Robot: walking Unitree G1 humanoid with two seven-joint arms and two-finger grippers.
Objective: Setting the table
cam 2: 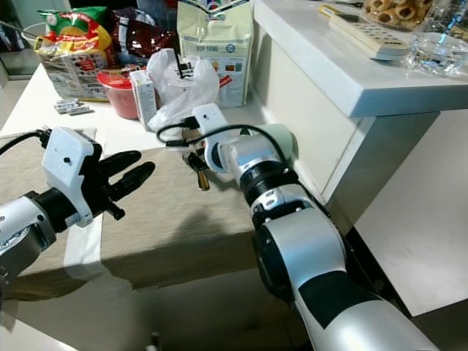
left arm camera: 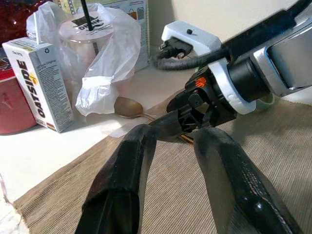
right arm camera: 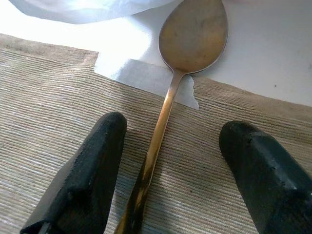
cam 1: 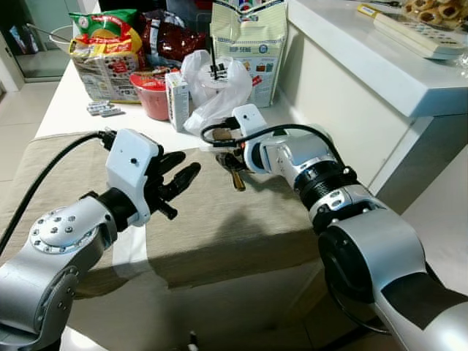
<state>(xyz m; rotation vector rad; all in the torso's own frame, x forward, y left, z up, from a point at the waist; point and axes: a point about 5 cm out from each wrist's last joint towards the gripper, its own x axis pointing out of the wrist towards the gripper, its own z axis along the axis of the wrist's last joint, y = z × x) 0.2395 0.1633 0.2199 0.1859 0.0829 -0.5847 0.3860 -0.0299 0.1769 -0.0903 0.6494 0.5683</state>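
The spoon (right arm camera: 168,105) lies on the far edge of my placemat (cam 1: 219,219), its bowl out past the mat on the white counter (cam 1: 66,102), resting by a strip of tape (right arm camera: 141,78), its handle running back toward me across the weave. In my right wrist view its long axis runs from about 12 o'clock at the bowl down to 7 o'clock at the handle, straight through the gap between my fingers. My right claw (right arm camera: 170,170) hangs directly over the handle, fingers wide, one each side and not touching it; I judge a straight drop and a close would take it, since the handle sits nearly midway and crosswise to my closing line.

My left claw (cam 1: 175,179) hovers over the mat at 9 o'clock from the spoon, fingers narrowly parted, holding nothing, clearly the farther of the two.

Just beyond the bowl, at 12 o'clock, a white plastic bag (cam 1: 216,91) with a lidded cup sags close to it; that is what I might snag. An Oatside carton (left arm camera: 39,83) stands at 11 o'clock beside a red tub (cam 1: 152,93), with snack bags (cam 1: 110,51) behind.
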